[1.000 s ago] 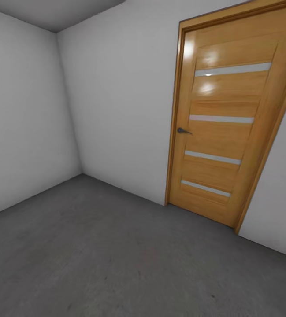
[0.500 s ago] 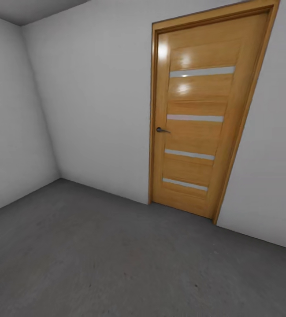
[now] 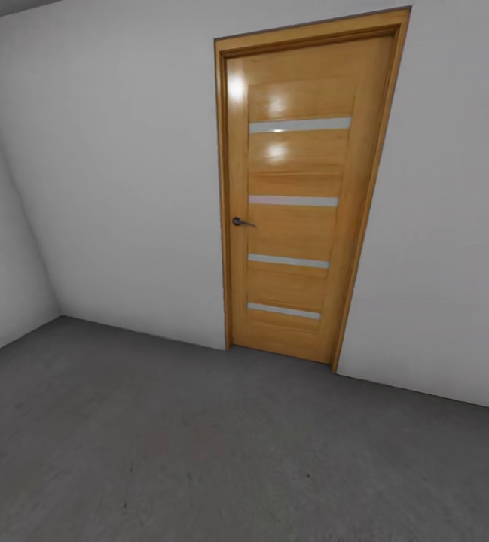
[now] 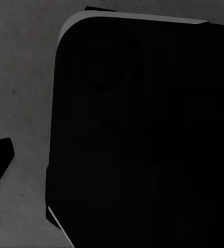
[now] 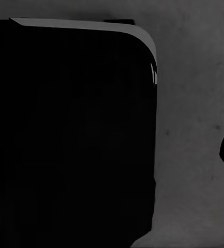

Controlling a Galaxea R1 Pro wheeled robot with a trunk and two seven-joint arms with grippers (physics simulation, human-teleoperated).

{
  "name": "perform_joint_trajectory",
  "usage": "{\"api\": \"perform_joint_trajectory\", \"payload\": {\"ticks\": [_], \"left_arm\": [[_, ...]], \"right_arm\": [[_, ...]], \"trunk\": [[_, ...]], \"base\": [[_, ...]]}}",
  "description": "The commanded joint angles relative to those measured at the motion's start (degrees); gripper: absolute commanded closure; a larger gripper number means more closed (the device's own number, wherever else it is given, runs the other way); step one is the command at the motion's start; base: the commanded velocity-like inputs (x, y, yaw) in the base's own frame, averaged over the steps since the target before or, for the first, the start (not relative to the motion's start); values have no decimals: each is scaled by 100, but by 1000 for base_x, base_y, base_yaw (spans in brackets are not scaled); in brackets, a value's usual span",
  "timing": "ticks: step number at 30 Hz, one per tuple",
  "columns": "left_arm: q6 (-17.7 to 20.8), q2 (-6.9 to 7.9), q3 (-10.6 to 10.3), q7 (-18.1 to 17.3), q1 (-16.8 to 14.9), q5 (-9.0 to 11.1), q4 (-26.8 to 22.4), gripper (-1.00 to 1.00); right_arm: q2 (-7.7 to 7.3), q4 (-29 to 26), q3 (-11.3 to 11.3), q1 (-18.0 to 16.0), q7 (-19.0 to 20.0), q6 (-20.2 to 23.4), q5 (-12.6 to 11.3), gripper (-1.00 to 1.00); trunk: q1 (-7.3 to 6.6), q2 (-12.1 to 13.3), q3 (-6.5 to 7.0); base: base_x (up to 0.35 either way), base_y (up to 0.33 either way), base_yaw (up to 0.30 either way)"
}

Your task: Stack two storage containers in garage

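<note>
From the head view, the garage's dark grey concrete floor spreads across the foreground, meeting pale grey walls. At about 1 o'clock stands a closed wooden door with 4 pale horizontal strips and a dark lever handle on its left edge. A wall corner sits at 10 o'clock.

Each wrist view looks down on mottled concrete past a large black rounded body, the robot's own by its look. I cannot tell how either gripper's jaws stand, nor where the storage containers lie or how they point.
</note>
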Motion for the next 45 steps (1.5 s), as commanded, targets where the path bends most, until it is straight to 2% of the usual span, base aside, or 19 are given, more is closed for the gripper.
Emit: {"api": "perform_joint_trajectory", "payload": {"ticks": [1,9,24,45], "left_arm": [[-13,-1,2,-1,0,49,-1,-100],[-13,4,3,-1,-5,49,-1,-100],[-11,4,1,-6,-3,49,-1,-100],[1,17,-6,-45,-5,49,-1,-100]], "right_arm": [[0,8,-4,-5,-2,-21,-3,-100],[0,8,-4,-4,-2,-12,1,-100],[0,7,-4,-3,-8,-19,12,-100],[0,7,4,-4,-11,-29,15,-100]], "trunk": [[0,-3,-5],[0,-3,-5],[0,-3,-5],[0,-3,-5]], "base": [[0,0,-291],[0,0,-227],[11,2,-8],[286,106,0]]}}
